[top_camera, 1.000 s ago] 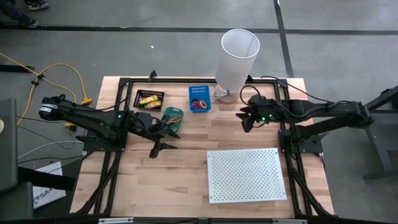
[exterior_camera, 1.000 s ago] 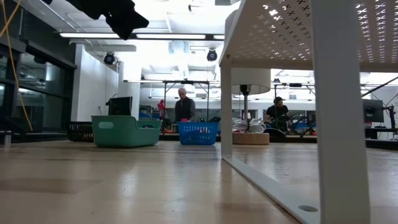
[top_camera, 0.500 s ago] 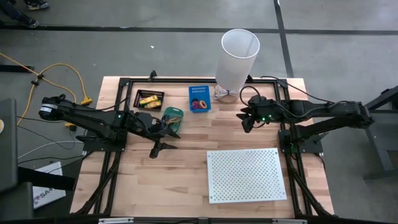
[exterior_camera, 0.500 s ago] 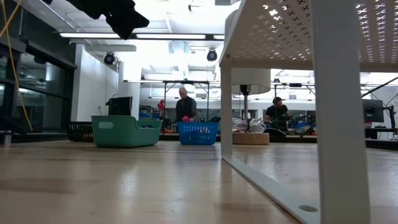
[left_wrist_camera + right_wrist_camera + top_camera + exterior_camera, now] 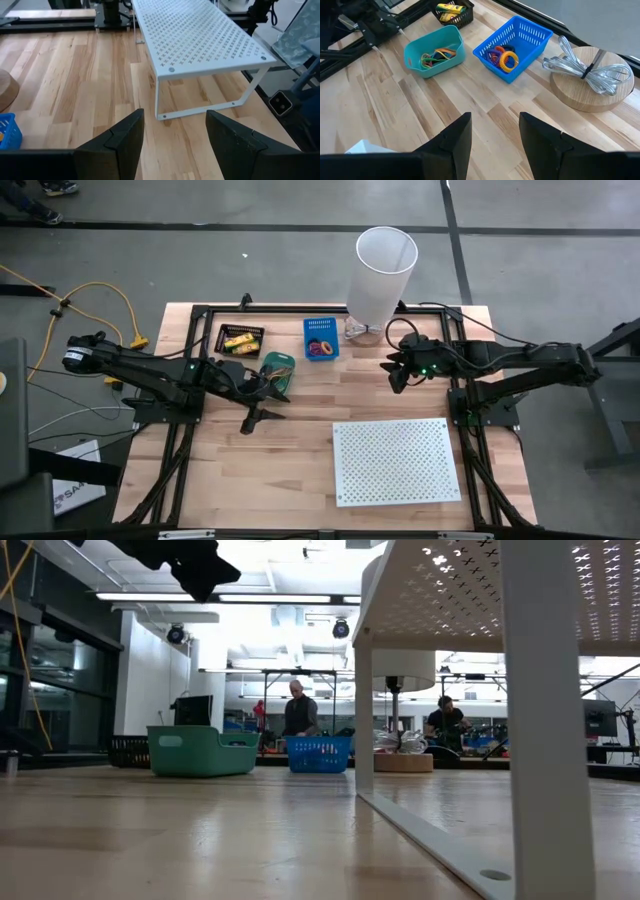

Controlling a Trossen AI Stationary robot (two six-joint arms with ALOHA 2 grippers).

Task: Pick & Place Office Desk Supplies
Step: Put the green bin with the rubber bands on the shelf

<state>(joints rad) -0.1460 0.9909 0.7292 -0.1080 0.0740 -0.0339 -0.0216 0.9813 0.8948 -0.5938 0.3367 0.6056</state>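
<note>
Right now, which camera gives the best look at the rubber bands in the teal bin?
The right wrist view: it looks down into the teal plastic bin, showing the coloured rubber-band loops clearly. The high view shows the bin small, partly under the left arm. The low view shows only its outer wall. The left wrist view misses it.
</note>
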